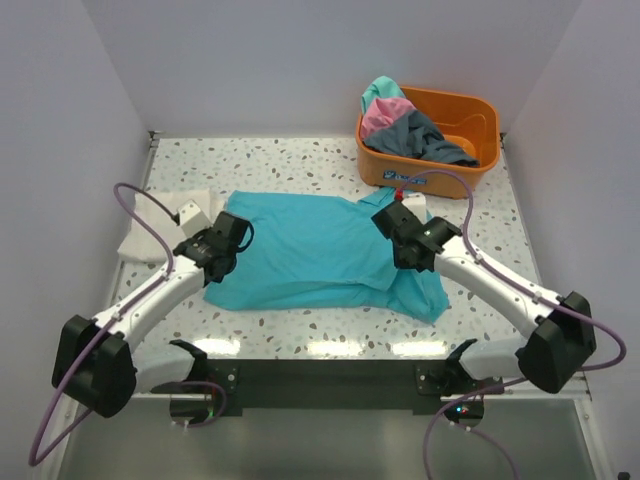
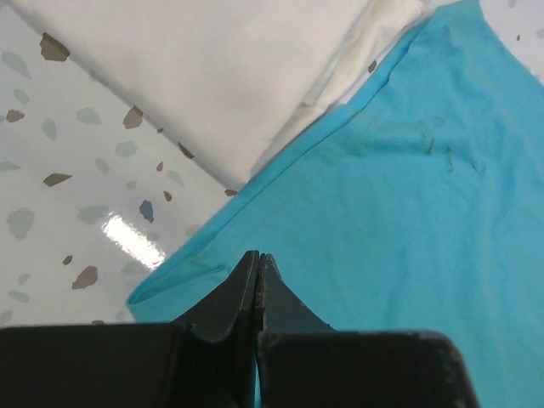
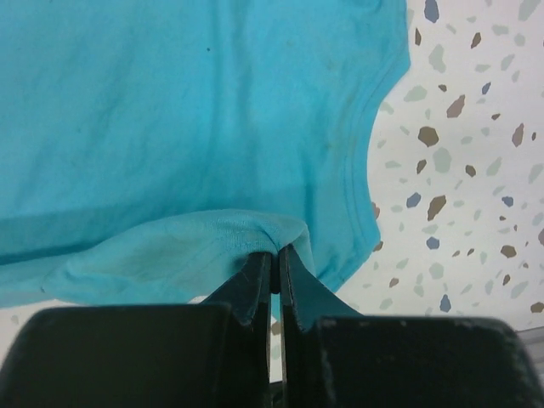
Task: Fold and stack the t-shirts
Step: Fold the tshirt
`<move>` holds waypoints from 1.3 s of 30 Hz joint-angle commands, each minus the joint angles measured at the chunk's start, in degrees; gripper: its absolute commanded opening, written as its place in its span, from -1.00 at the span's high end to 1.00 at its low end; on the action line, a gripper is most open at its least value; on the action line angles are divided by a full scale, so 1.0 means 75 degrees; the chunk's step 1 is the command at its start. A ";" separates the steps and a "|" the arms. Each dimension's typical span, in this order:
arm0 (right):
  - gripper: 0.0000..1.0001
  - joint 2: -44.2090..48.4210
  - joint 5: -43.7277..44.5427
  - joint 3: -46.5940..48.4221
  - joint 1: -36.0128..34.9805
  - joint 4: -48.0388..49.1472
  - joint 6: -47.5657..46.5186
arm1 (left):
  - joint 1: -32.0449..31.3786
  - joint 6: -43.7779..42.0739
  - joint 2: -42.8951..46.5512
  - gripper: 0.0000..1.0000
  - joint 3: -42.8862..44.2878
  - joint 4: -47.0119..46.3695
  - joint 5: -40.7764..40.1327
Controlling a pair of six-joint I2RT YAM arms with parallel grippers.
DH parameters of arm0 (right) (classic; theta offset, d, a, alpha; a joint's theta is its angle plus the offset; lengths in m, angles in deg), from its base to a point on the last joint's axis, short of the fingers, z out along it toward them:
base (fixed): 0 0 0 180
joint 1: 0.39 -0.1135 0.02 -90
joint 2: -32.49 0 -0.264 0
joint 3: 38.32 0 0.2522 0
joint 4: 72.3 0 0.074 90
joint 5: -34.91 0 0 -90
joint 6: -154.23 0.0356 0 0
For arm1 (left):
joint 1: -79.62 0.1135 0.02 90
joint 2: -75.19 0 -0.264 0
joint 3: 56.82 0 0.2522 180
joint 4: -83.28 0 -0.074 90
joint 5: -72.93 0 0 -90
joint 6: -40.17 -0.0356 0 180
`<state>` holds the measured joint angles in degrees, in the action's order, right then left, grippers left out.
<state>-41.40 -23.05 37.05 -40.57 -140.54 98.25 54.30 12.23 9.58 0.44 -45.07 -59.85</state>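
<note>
A teal t-shirt (image 1: 320,255) lies spread across the middle of the table. My left gripper (image 1: 222,250) sits at its left edge, and its jaws (image 2: 257,259) are shut and empty above the teal cloth (image 2: 408,195). My right gripper (image 1: 405,240) is at the shirt's right side, and its jaws (image 3: 274,251) are shut on a pinched-up fold of the teal shirt (image 3: 170,102) near the collar. A folded cream-white t-shirt (image 1: 160,235) lies at the left, touching the teal shirt's edge in the left wrist view (image 2: 221,76). Pink (image 1: 383,117), dark grey (image 1: 425,140) and a second teal (image 1: 380,92) shirt lie in the tub.
The orange plastic tub (image 1: 470,100) stands at the back right corner. White walls close in the speckled table (image 1: 300,165) on the left, back and right. A black rail runs along the near edge between the arm bases.
</note>
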 commanded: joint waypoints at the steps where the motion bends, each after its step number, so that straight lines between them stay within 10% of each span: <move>1: 1.00 -0.0634 -0.0322 0.0434 0.0505 0.0794 -0.0809 | 0.0200 -0.0341 -0.0591 1.00 0.0538 -0.0821 -0.0401; 6: 1.00 -0.1327 -0.0322 0.0751 0.0752 0.0842 -0.1067 | 0.0317 -0.1184 -0.1107 0.93 0.0656 -0.1384 0.0219; 9: 1.00 -0.1375 -0.0508 0.0611 0.0752 0.0853 -0.1102 | 0.0318 -0.1489 -0.1237 0.20 0.0505 -0.1244 0.0688; 39: 1.00 -0.0953 -0.0908 -0.0643 0.0741 0.1275 -0.1067 | 0.0329 -0.1127 -0.1436 0.23 -0.0926 -0.0610 0.1310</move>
<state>-49.84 -30.62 33.02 -35.04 -131.80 90.54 56.35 2.22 -2.44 -5.70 -50.49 -48.73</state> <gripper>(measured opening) 0.027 0.399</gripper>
